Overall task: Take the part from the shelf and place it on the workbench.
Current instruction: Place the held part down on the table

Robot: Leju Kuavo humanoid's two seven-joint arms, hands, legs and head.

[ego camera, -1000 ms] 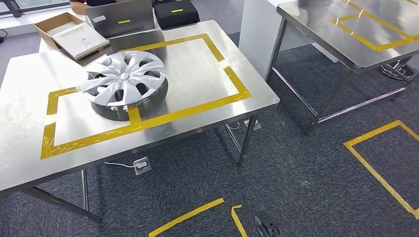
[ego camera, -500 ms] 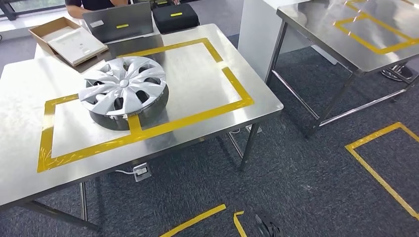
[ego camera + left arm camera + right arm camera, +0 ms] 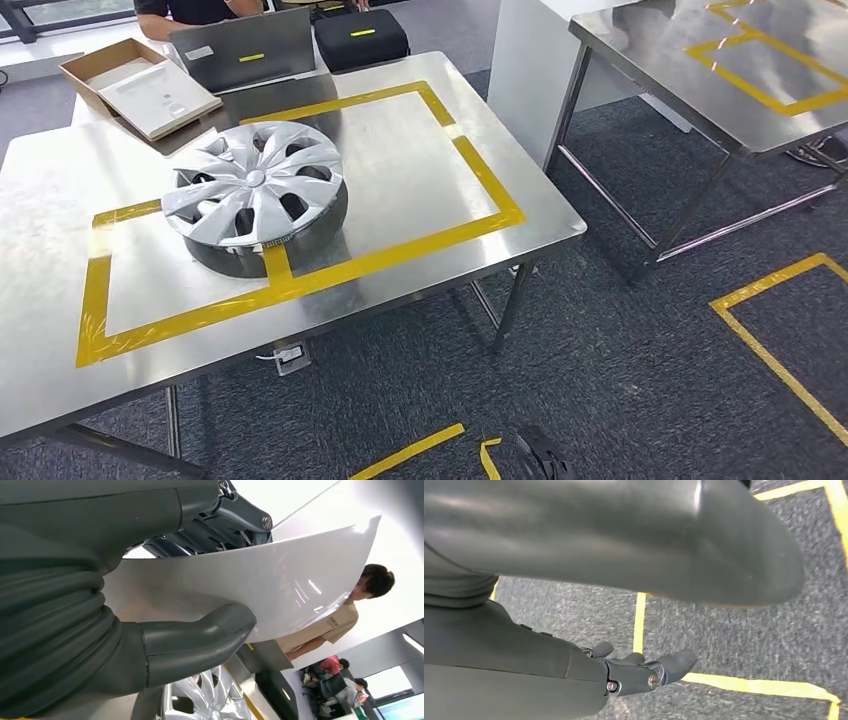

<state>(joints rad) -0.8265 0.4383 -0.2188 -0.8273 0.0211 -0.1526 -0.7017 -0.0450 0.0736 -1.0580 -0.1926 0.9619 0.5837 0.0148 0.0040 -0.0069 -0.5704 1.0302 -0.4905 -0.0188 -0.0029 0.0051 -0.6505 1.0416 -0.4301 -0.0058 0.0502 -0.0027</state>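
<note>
The left hand [image 3: 150, 605] grips a white panel [image 3: 280, 580]. The right hand [image 3: 639, 670] holds nothing, fingers apart. A silver hubcap [image 3: 255, 180] lies on the workbench [image 3: 420, 160].

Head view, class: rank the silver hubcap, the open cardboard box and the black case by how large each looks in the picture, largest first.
1. Silver hubcap, clearly the largest.
2. Open cardboard box.
3. Black case, smallest.

The box and the case sit farther from the camera than the hubcap, so their true sizes may differ from how they look.
</note>
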